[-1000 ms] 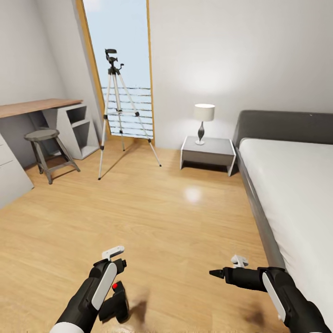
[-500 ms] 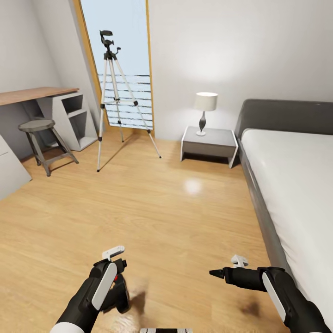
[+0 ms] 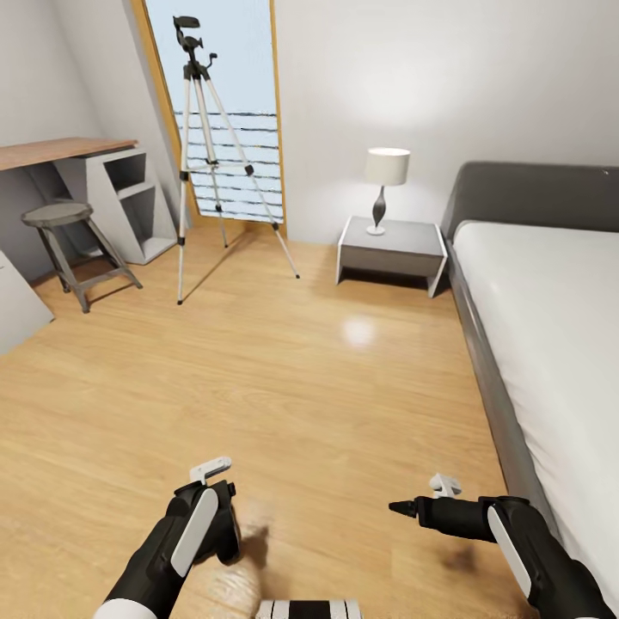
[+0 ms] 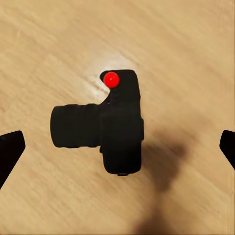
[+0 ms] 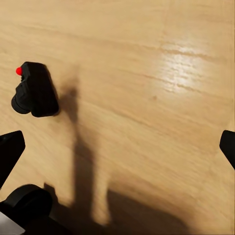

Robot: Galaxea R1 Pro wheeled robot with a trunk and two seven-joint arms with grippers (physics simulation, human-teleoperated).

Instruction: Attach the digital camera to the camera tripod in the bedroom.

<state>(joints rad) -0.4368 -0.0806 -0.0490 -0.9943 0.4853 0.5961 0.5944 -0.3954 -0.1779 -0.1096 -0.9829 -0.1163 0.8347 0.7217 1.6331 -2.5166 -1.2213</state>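
Light wood floor (image 3: 344, 387) fills the bedroom, with the camera tripod (image 3: 202, 155) standing far left by the tall window (image 3: 228, 103) and the bed (image 3: 550, 327) along the right. Near the robot, the digital camera (image 4: 105, 129) lies on the floor directly beneath the left tool (image 4: 117, 147), whose fingers are spread wide, touching nothing. The right tool (image 5: 117, 147) hangs released, empty.

Wood floor (image 3: 344, 404) bears digital camera (image 4: 107, 129), camera tripod (image 3: 202, 155).

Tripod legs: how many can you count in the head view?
3. The tripod by the window has one leg reaching left-front, one right-front toward the nightstand, one behind toward the window.
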